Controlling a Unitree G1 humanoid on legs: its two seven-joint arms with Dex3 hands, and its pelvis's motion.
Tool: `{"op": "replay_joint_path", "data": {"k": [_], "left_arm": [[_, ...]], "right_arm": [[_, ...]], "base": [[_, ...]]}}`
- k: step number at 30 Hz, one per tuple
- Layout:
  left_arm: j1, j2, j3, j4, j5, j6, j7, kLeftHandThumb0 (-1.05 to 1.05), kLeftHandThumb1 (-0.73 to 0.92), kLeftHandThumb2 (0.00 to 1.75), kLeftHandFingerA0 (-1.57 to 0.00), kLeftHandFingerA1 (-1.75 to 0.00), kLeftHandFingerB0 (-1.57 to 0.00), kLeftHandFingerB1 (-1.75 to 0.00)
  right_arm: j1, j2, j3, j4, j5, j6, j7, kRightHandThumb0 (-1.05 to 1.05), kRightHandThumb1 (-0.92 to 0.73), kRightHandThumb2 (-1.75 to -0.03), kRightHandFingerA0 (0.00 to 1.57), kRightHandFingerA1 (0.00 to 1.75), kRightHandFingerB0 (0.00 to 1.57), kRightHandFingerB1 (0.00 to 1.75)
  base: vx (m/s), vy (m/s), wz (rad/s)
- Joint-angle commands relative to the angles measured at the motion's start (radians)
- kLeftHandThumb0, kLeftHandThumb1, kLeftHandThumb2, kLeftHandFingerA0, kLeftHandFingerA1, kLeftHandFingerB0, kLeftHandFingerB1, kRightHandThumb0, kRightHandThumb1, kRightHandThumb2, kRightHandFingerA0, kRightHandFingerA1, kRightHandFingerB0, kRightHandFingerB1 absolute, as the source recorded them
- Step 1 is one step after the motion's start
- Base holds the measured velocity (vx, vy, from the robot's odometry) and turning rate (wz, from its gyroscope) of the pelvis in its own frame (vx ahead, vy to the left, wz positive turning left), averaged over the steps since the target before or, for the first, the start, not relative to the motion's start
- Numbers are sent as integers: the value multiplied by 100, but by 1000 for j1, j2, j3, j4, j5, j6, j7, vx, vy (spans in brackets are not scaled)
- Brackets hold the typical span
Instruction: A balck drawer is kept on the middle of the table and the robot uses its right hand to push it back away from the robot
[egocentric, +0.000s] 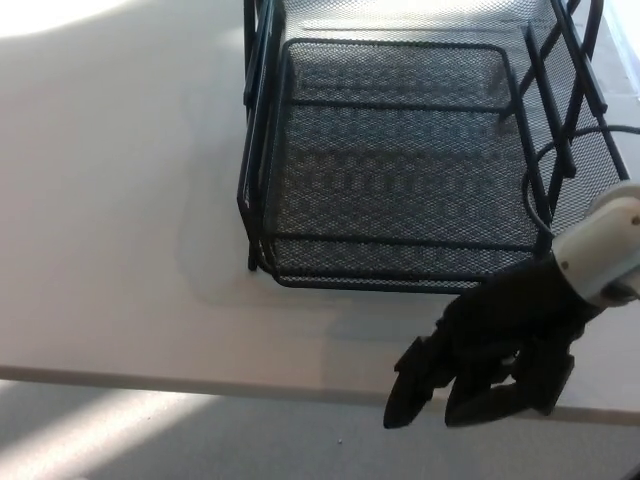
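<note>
Facing robot hand, drawer front

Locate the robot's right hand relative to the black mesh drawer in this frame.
In the head view, the right robot hand sits lower right, just before the black mesh drawer front edge, over the white table near edge.

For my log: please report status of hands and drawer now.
Right hand at drawer's near edge, holding nothing. Left hand not in view. Nothing in the way on table.

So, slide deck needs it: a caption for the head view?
Right hand at the front edge of the black mesh drawer on the white table.
</note>
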Motion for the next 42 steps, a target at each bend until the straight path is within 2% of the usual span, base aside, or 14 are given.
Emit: {"op": "replay_joint_path", "data": {"k": [1,12,29,30,31,32,36,37,39,40,42], "left_arm": [[1,11,3,0,8,-1,-8,-56,74,62,-39,-36,-27,-31],[8,14,6,1,5,-14,-11,-58,72,62,-41,-37,-28,-31],[8,9,-2,3,14,-3,-2,-59,71,62,-41,-36,-29,-31],[7,9,-2,5,14,2,-1,-59,71,62,-42,-36,-28,-31],[6,9,-2,5,14,4,-1,-59,71,62,-42,-36,-28,-31],[7,9,-2,4,14,3,-1,-59,72,62,-42,-36,-28,-31],[8,9,-4,2,16,-3,-2,-59,75,63,-43,-36,-31,-31],[7,9,-6,1,18,-2,-3,-59,75,63,-42,-36,-30,-31],[5,9,-7,1,19,1,-5,-59,75,63,-42,-36,-30,-31],[6,8,-8,2,20,0,-4,-59,75,63,-41,-36,-29,-31],[7,11,-8,-1,21,-2,-5,-59,75,63,-41,-36,-29,-31]], "right_arm": [[-55,31,-41,66,-19,-9,42,-77,-92,-69,21,33,14,28],[-84,128,-83,264,-27,-27,60,-74,-92,-69,27,33,21,31],[-129,282,-106,674,-116,-194,32,-73,-88,-67,23,33,15,29],[-139,287,-108,688,-122,-196,33,-76,-74,-93,17,42,13,40],[-145,290,-110,698,-126,-199,34,-76,-74,-93,17,42,13,40],[-151,293,-113,705,-128,-193,37,-73,-87,-67,23,34,15,29],[-180,293,-132,736,-138,-179,43,-73,-88,-66,24,34,16,29],[-181,288,-141,734,-139,-181,42,-76,-72,-92,19,43,15,41],[-178,283,-152,725,-143,-184,43,-76,-72,-92,19,43,15,41],[-170,281,-156,715,-144,-190,46,-72,-87,-66,26,34,17,30],[-151,274,-158,675,-145,-195,54,-73,-88,-67,25,33,18,30]], "base": [[0,0,0],[0,0,0],[0,0,0],[0,0,0],[0,0,0],[0,0,0],[0,0,0],[0,0,0],[0,0,0],[0,0,0],[0,0,0]]}}
